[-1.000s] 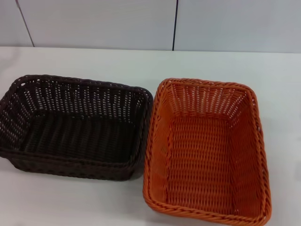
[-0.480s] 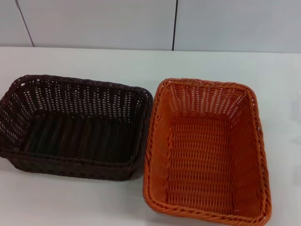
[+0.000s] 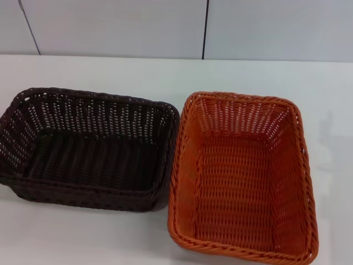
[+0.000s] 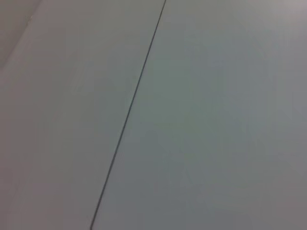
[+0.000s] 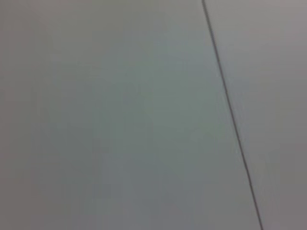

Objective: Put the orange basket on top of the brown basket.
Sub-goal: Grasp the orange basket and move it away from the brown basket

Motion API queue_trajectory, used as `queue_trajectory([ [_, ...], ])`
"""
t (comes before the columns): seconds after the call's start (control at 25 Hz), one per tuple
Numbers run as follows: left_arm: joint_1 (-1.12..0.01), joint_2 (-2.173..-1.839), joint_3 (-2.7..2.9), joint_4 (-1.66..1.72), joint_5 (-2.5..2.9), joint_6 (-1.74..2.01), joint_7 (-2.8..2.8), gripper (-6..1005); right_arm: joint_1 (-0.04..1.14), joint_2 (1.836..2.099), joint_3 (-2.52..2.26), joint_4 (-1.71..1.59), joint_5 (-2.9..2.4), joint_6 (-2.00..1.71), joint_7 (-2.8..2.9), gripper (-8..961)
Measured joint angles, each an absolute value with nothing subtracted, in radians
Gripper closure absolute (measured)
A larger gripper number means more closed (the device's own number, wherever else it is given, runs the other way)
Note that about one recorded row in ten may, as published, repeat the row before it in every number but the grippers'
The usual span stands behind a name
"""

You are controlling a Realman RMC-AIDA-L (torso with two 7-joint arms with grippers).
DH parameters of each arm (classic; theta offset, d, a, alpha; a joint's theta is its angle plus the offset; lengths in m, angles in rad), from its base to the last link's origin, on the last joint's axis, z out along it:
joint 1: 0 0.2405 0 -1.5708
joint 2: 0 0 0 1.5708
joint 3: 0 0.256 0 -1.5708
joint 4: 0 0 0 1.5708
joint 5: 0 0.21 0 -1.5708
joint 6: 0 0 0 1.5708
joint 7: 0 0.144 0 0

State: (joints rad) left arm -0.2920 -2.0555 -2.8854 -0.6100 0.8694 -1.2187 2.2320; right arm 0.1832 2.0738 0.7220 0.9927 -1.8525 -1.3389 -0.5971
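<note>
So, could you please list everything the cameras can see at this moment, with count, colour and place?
Rectangular woven plastic-wicker orange basket: one, bright orange, empty, on the table's right side, its rim close beside the brown basket; whether they touch cannot be told.
Rectangular woven plastic-wicker brown basket: one, dark brown, empty, on the table's left side.
Table: one, white, under both baskets.
Wall panels: pale grey with dark seams, behind the table; both wrist views show only a similar pale surface with one seam.
Left gripper and right gripper: neither in view in any camera.
</note>
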Motion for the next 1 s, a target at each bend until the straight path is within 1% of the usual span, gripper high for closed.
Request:
queue_trajectory([
  [0.16, -0.27, -2.057, -2.885, -0.596, 0.871, -1.222, 2.232, 348, 0.162, 2.073, 0.731, 1.109, -1.845, -1.257, -0.709, 385],
  [0.28, -0.266, -2.056, -2.884, -0.594, 0.872, -1.222, 2.232, 348, 0.142, 2.068, 0.754, 1.183, -1.854, -1.146, -0.749, 386],
  [0.48, -0.26, -2.055, -2.884, -0.586, 0.87, -1.219, 2.232, 348, 0.133, 2.032, 0.799, 1.279, -1.923, -0.945, -0.754, 387],
  [0.52, -0.261, -2.054, -2.885, -0.586, 0.869, -1.215, 2.232, 348, 0.13, 2.03, 0.832, 1.306, -1.923, -0.876, -0.754, 387],
  [0.6, -0.263, -2.054, -2.885, -0.585, 0.868, -1.211, 2.232, 348, 0.125, 2.031, 0.913, 1.356, -1.923, -0.728, -0.752, 388],
  [0.72, -0.266, -2.054, -2.885, -0.583, 0.868, -1.206, 2.232, 348, 0.127, 2.042, 1.028, 1.419, -1.941, -0.48, -0.753, 388],
  [1.0, -0.276, -2.054, -2.885, -0.573, 0.863, -1.2, 2.232, 348, 0.165, 2.047, 1.215, 1.547, -2.045, -0.055, -0.755, 390],
])
